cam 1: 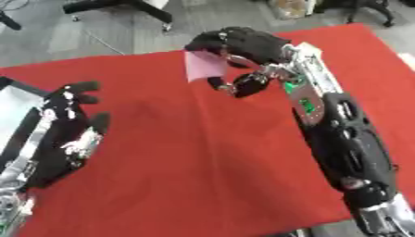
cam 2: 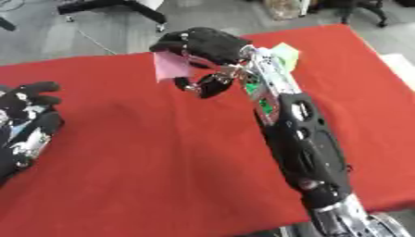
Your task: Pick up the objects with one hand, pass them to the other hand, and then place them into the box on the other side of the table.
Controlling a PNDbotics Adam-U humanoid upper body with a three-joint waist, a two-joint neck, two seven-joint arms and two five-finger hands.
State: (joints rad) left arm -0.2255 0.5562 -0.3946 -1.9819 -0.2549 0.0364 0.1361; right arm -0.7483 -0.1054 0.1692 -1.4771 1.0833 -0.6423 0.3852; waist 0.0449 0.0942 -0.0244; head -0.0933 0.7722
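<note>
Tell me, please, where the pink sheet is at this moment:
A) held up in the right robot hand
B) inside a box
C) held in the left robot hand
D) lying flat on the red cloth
A: the pink sheet hangs from the curled fingers of the right robot hand above the red cloth, while the left robot hand waits open and holds nothing.

Grey floor (cam 1: 122,32) beyond the red-covered table (cam 1: 203,162), with a black chair base (cam 1: 122,7) standing there
</note>
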